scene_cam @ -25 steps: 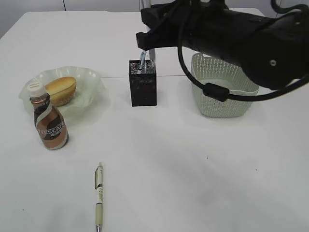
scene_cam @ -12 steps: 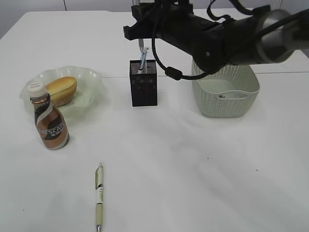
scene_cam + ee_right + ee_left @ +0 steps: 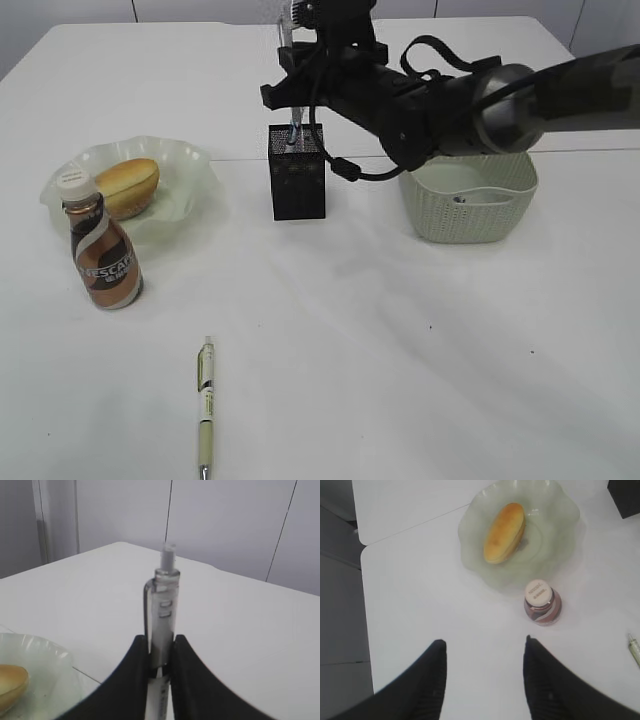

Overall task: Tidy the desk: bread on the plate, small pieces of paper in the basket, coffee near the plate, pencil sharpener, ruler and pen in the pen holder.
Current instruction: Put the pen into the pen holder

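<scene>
A: Where can you pass on the surface (image 3: 420, 370)?

B: The near right and centre lie bare. Near left, a pen (image 3: 205, 405) lies alone.

A: And what blocks you?

B: On the left, the coffee (image 3: 102, 250) stands just beside the plate (image 3: 190, 165). Far centre, the right arm (image 3: 450, 95) reaches across above the pen holder (image 3: 297, 180), with the basket (image 3: 470, 205) near on its right. Between holder and plate you have a gap.

pale grey panelled wall (image 3: 225, 525) with dark vertical seams behind, grey floor (image 3: 340, 630) beside.
</scene>
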You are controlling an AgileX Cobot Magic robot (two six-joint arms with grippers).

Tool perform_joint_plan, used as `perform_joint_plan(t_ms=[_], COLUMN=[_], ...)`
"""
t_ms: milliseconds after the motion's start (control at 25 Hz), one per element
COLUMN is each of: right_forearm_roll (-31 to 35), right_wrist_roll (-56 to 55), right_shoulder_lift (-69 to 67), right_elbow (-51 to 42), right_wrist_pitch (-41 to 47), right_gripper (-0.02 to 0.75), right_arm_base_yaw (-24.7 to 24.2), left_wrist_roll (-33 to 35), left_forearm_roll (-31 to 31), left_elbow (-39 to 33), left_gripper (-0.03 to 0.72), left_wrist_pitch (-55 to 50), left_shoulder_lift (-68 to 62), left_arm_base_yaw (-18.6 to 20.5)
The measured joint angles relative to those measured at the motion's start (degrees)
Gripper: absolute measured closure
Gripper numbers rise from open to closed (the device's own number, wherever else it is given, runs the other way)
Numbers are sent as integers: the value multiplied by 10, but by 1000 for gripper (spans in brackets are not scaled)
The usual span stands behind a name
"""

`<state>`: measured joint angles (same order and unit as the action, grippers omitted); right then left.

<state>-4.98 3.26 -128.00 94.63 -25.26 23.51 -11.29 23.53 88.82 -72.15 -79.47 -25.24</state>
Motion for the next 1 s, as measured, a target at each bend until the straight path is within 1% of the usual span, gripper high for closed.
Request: perform_joint_plan(t_ms=[240, 400, 520, 720, 800, 920, 1000], right_forearm_roll=[1, 1, 1, 1, 1, 1, 1], right_wrist_roll=[0, 0, 0, 0, 0, -7, -17], right_shoulder_lift=[-8, -12, -20, -29, -29, -29, -23], right_elbow=[0, 1, 1, 1, 1, 1, 1], right_wrist_pitch=[4, 5, 5, 5, 5, 12, 42], right_gripper=[659, 636, 594, 470, 435, 418, 414], right_arm_base_yaw=[0, 0, 0, 0, 0, 0, 0], left_wrist_roll=[0, 0, 0, 0, 0, 0, 0], left_forearm_roll=[1, 1, 1, 1, 1, 1, 1], left_elbow=[0, 0, 0, 0, 0, 0, 0], left_gripper=[321, 321, 321, 321, 321, 321, 321], left_wrist_pitch=[0, 0, 0, 0, 0, 0, 0], left_shoulder_lift=[0, 0, 0, 0, 0, 0, 0], left_arm_base_yaw=[0, 0, 0, 0, 0, 0, 0])
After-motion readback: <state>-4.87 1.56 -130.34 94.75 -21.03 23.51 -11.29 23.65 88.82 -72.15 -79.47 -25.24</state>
